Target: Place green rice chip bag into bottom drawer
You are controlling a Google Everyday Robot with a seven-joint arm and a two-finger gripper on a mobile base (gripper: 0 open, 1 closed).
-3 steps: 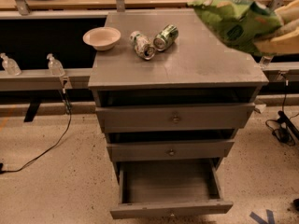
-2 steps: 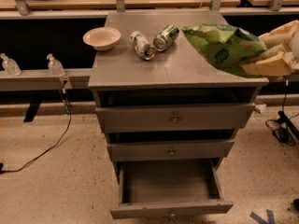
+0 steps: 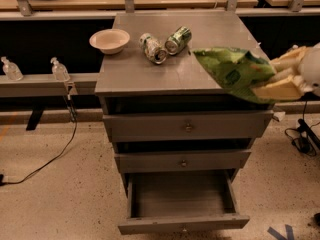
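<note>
the largest thing is the grey metal cabinet with three drawers, standing in the middle of the view. its lowest one, the bottom drawer, is pulled out toward 6 o'clock, and its plain grey box shows nothing inside.

the crinkly bright-green rice chip bag is at the 3 o'clock edge of the cabinet top, high above the open drawer and to the right of it. i cannot tell if its lower side touches the top or hangs just over it. my gripper is at 3 o'clock in the view, just off the right side of the cabinet, and its pale fingers are closed on the right end of the bag.

a shallow cream bowl sits at 10 o'clock on the top. two green-and-silver drink cans lie on their sides near 12 o'clock, touching each other.

i think the danger is this: i hold the bag only by one end, so the loose part can swing. if i go down too close, it can catch on the top edge or on the two upper drawer fronts, or slip from my fingers. if i sweep left, it could push the cans.

the long axis of the bag runs from 10 o'clock to 4 o'clock. the free tip points to 10 o'clock, toward the cans.
</note>
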